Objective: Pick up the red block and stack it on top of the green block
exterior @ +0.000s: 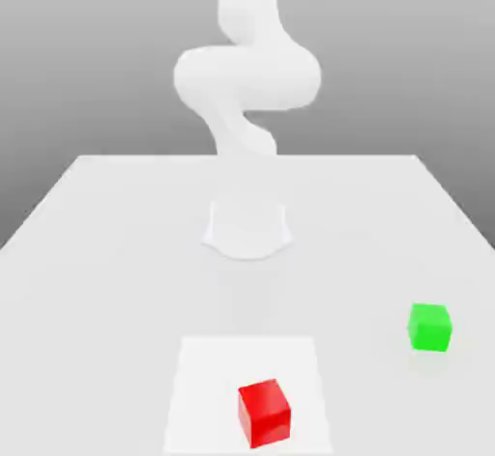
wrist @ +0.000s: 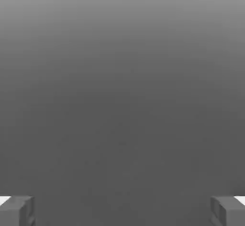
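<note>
On the white surface (exterior: 116,232), near its front edge in the exterior view, the red block (exterior: 264,413) sat on a paler square patch (exterior: 208,386), toward that patch's lower middle and turned slightly so that one corner faced the camera. The green block (exterior: 429,327) rested well apart from it, farther back and toward the exterior view's right, on the bare surface outside the patch. Both blocks lay flat, untouched, with nothing on top of either.

Behind them, near the middle of the surface, stood the round white base (exterior: 247,230) of the arm (exterior: 247,77). From there the arm rose in a curving column, bulged into a thick elbow above the base, and went on upward out of the picture's top edge. No part of the arm came near either block.

In the hand view, the pincer (wrist: 122,210) showed as two grey fingertips (wrist: 16,210) at the lower corners of the picture, set far apart with a broad gap between them, so the pincer stood wide and held nothing. Between and beyond the fingertips there was a plain grey backdrop, lighter at one end and darker at the other, with neither block in the gap.
</note>
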Action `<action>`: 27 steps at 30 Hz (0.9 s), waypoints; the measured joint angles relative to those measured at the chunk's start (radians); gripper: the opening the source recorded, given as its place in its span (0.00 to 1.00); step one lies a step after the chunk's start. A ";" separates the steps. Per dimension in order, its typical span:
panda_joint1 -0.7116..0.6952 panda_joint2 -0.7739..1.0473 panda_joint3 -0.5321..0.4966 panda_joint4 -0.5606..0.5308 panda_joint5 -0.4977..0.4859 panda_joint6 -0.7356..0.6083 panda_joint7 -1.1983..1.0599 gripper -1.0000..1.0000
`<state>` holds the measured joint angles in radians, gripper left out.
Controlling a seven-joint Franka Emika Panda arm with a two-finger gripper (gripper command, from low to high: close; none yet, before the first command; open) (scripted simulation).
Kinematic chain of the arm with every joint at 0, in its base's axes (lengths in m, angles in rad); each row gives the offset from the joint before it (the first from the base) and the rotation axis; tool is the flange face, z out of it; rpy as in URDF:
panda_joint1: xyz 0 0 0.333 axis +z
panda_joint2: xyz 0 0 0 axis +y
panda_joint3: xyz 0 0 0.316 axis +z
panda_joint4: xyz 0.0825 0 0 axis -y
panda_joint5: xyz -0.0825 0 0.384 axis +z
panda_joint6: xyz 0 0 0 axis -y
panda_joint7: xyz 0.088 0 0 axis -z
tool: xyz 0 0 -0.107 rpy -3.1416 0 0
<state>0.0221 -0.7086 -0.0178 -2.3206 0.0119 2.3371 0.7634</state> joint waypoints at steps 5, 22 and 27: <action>0.042 0.188 -0.032 -0.042 0.026 0.076 -0.076 0.50; 0.105 0.802 -0.060 -0.182 0.047 0.327 -0.280 0.50; 0.099 0.981 -0.052 -0.186 0.041 0.444 -0.303 0.50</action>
<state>0.1210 0.2720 -0.0697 -2.5069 0.0529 2.7810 0.4601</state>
